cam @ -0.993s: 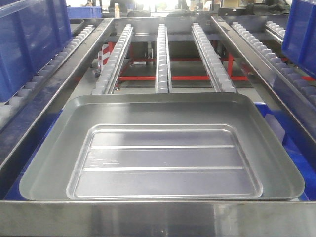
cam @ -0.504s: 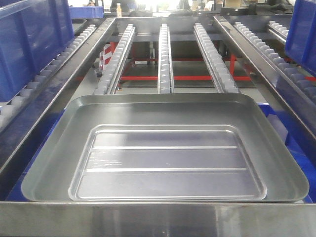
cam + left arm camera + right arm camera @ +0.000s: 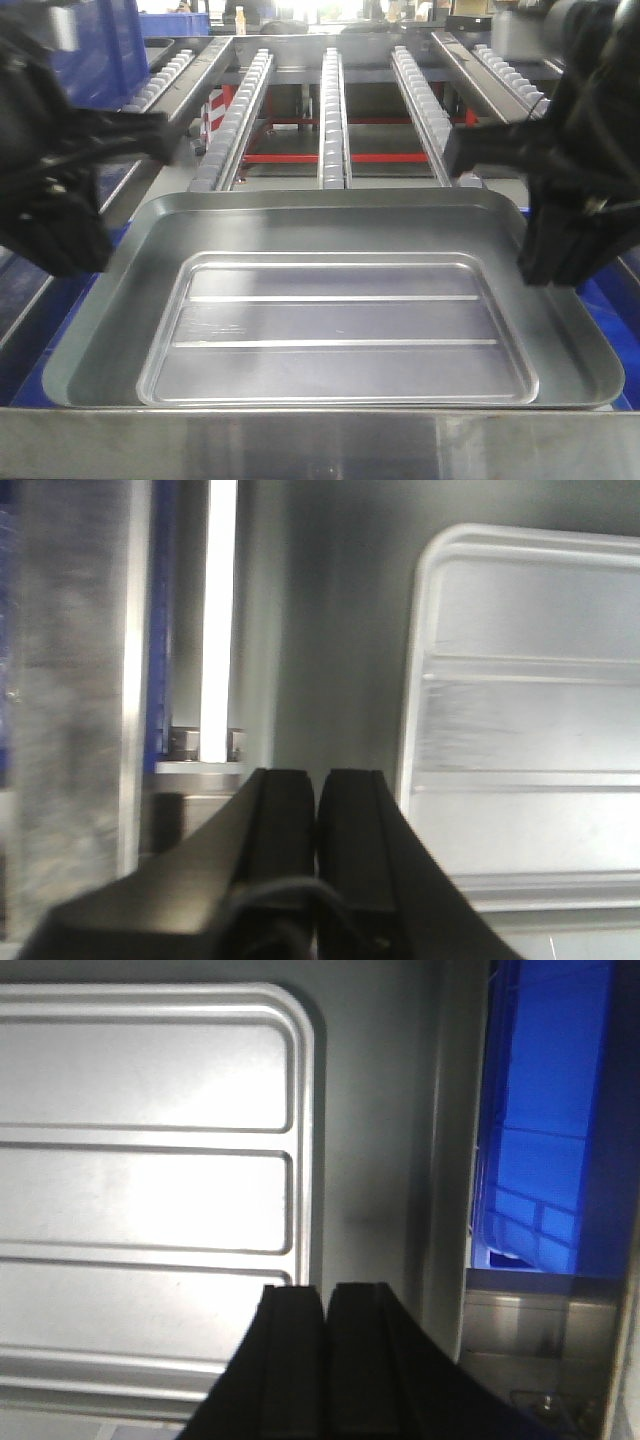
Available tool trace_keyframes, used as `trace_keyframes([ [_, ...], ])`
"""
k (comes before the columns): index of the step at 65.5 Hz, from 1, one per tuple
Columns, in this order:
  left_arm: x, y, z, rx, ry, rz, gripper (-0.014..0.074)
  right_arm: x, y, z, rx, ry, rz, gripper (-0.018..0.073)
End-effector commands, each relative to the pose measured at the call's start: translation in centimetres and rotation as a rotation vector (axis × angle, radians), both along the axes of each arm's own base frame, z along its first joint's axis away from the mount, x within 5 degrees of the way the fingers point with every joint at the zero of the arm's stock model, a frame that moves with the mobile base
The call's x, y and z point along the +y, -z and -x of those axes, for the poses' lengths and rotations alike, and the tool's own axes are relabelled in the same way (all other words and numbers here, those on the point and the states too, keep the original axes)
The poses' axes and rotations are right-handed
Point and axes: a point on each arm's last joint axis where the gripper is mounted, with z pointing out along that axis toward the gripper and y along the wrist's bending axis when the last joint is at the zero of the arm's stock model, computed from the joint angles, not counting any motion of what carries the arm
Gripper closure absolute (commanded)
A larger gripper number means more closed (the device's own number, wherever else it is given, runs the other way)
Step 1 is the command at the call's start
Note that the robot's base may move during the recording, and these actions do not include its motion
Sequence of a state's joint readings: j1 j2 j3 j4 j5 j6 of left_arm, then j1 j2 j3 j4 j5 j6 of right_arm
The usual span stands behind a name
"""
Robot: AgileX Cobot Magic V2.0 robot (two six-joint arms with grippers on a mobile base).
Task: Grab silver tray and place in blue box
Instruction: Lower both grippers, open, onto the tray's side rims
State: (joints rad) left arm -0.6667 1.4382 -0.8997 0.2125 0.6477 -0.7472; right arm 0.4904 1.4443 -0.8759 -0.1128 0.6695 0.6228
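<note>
From the front, the silver tray (image 3: pixel 340 225) lay flat between the blurred left arm (image 3: pixel 50 190) and right arm (image 3: pixel 585 180). The left wrist camera showed the left gripper (image 3: pixel 316 780) pinched closed, empty, over the tray's sloped side. The right wrist camera showed the right gripper (image 3: pixel 322 1295) likewise, the blue box (image 3: pixel 540 1160) just beyond the rim.

The left tool (image 3: pixel 318 780) and right tool (image 3: pixel 325 1295) swung into the front view, with the silver tray's (image 3: pixel 340 225) side slopes beneath them.
</note>
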Motion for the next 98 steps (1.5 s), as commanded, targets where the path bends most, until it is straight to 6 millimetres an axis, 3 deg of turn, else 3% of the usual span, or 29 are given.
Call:
trace_keyframes([
  [1, -1.0, -1.2, -0.6, -0.046, 0.004, 0.047, 0.0602, 0.6, -0.9, -0.9, -0.062, 0.003, -0.039, 0.0501],
  [44, -1.7, -0.8, -0.9, -0.052, 0.022, 0.058, 0.0602, 0.8, -0.4, -1.4, -0.072, -0.002, -0.046, 0.0497],
  [51, -1.7, -0.7, -0.9, -0.043, 0.018, 0.055, 0.0594, 0.8, -0.4, -1.4, -0.072, -0.002, -0.046, 0.0412],
  [61, -1.6, -0.5, -0.8, -0.026, 0.015, 0.039, 0.035, 0.8, -0.4, -1.4, -0.073, -0.003, -0.046, 0.0173],
  [64, -1.6, -0.6, -0.8, -0.026, 0.011, 0.046, 0.0263, 0.9, -0.4, -1.4, -0.075, -0.003, -0.048, 0.0144],
  [68, -1.8, -0.5, -0.9, -0.026, 0.006, 0.058, 0.0215, 0.9, -0.4, -1.5, -0.084, -0.004, -0.053, 0.0131],
  [81, -2.3, 0.7, -1.3, 0.006, -0.001, 0.065, 0.0267, 1.1, -0.6, -1.8, -0.123, -0.009, -0.077, 0.0132],
  [98, -2.9, 0.7, -1.8, -0.032, 0.01, 0.104, 0.0311, 1.3, -0.2, -2.1, -0.128, -0.014, -0.075, 0.0132],
])
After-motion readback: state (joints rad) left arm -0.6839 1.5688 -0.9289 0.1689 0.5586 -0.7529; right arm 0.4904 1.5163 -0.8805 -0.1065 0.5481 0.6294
